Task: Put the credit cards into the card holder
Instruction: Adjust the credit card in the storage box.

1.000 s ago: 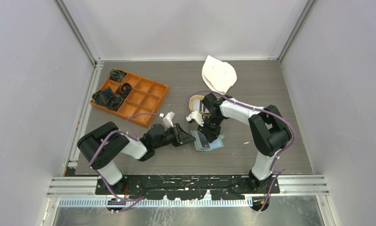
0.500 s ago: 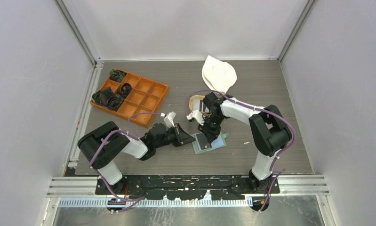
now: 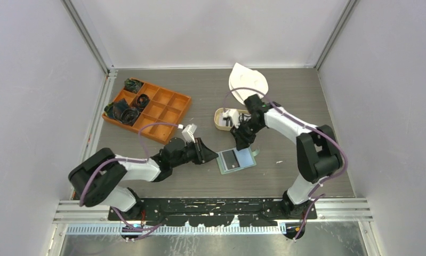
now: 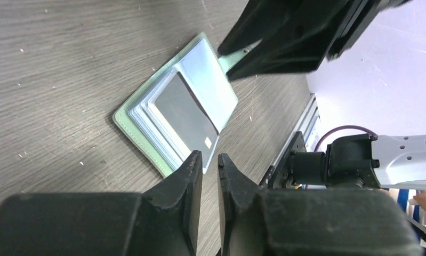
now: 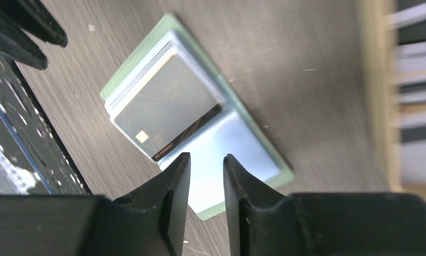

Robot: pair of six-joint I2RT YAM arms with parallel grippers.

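The sage-green card holder (image 3: 238, 159) lies open on the table, pale blue pockets up. A dark credit card (image 3: 230, 159) lies on its left half; in the left wrist view that card (image 4: 188, 113) lies over the holder (image 4: 126, 114), and the right wrist view shows the card (image 5: 162, 106) on the holder (image 5: 253, 152). More credit cards (image 3: 231, 120) lie in the tan tray (image 3: 219, 118). My left gripper (image 3: 213, 156) hovers just left of the holder, jaws slightly open and empty (image 4: 206, 159). My right gripper (image 3: 240, 142) hangs above the holder's far edge, open and empty (image 5: 207, 159).
An orange compartment box (image 3: 156, 111) with dark cord bundles (image 3: 123, 113) stands at the back left. A white cloth object (image 3: 248, 82) lies at the back, behind the tray. The tray's edge (image 5: 375, 106) shows blurred at the right of the right wrist view.
The right gripper has lifted off the holder and drawn back toward the tray, leaving the dark card on the holder. The left arm's elbow has swung left; its gripper stays beside the holder.
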